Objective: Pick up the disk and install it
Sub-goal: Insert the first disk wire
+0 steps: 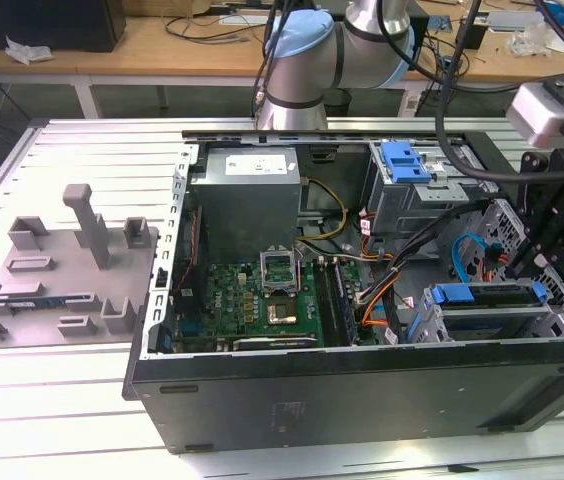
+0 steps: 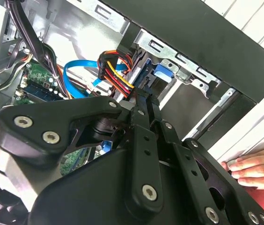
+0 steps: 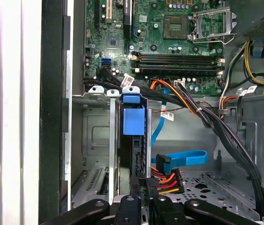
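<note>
- The gripper (image 3: pixel 140 193) reaches down into 1 end of an open computer case (image 1: pixel 362 400), right over a metal drive cage (image 3: pixel 99 140).
- The disk (image 3: pixel 133 123) stands on edge in a slot of that cage, straight ahead of the gripper from its tip onward, with its blue frame and blue tab facing up.
- In the exterior view the disk lies along the cage under the gripper, blue plastic showing at both ends.
- The gripper is nearly closed, but I cannot tell whether it is clamped on the end of the disk: its black links hide where they meet.
- A power plug (image 3: pixel 167 180) with red, orange, yellow and black wires sits just beside the gripper's tip.
- A flat blue cable (image 3: pixel 188 157) loops just past that plug.
- The green circuit board (image 3: pixel 169 42) lies farther ahead of the gripper, beyond the cage.
- A person's hand (image 2: pixel 256 169) rests on the table clear of the case wall, off to the side.
- A grey fixture (image 1: pixel 62 270) with upright posts sits well apart from the gripper, on the table across the case.
</note>
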Action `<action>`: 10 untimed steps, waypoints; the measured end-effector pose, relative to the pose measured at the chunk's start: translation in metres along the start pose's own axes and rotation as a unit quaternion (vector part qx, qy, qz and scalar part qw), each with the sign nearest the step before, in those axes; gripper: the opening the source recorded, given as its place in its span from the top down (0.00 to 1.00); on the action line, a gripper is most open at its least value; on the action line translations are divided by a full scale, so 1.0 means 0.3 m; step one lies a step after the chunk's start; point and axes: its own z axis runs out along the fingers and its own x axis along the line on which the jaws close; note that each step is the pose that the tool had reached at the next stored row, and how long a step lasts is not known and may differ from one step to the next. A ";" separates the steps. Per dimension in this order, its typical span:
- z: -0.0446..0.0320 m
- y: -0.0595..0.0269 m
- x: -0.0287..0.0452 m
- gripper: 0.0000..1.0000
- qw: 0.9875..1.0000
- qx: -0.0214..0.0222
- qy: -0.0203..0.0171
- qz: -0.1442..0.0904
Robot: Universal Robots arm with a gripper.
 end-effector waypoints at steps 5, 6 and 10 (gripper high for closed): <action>0.003 0.000 0.000 0.84 1.000 0.000 0.000 0.000; 0.004 0.000 0.000 0.84 1.000 0.000 0.000 0.000; 0.007 0.000 0.001 0.84 1.000 0.000 0.000 0.000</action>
